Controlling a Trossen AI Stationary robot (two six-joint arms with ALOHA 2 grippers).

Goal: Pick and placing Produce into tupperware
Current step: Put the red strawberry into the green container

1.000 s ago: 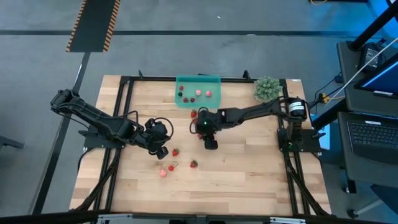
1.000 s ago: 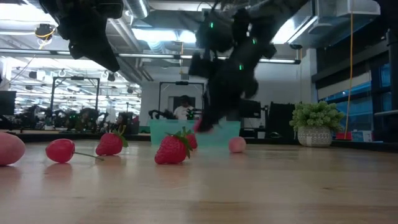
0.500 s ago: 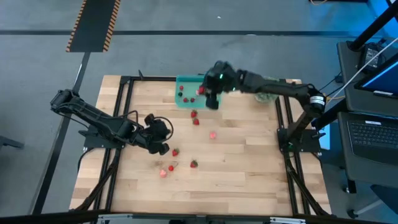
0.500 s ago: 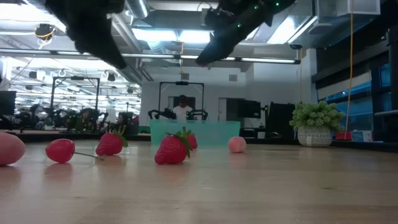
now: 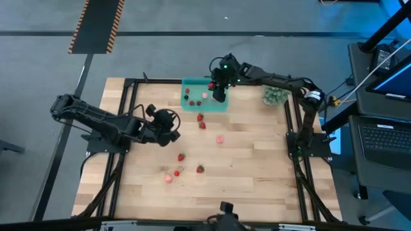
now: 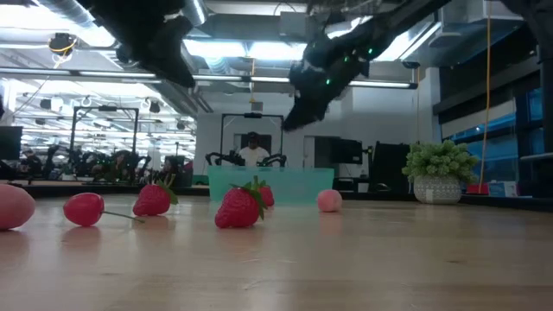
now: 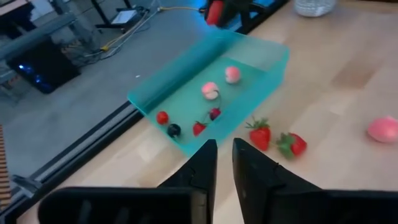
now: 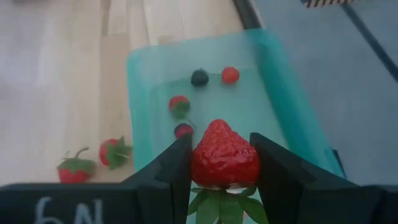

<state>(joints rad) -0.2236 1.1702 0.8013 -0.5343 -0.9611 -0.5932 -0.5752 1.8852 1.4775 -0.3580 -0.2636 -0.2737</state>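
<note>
- The surface (image 5: 257, 173) is pale wooden planking with a visible grain, framed by dark rails.
- The tupperware (image 5: 221, 106) is a shallow, rectangular, translucent teal plastic tray at the surface's far edge; several small pieces already lie in it, red, pale pink and one dark.
- More produce sits loose on the wood: two red strawberries (image 5: 200, 117) with green leafy caps just in front of the tray, a pale pink piece (image 5: 220, 138) nearer the middle, and others nearer the front.
- The right claw (image 8: 225, 163) hangs over the tupperware, its dark fingers clenched on a glossy, seeded red strawberry (image 8: 224, 157), cap toward the wrist.
- The left claw (image 7: 224, 163) hovers above the surface's left part, fingers slightly parted and holding nothing.
</note>
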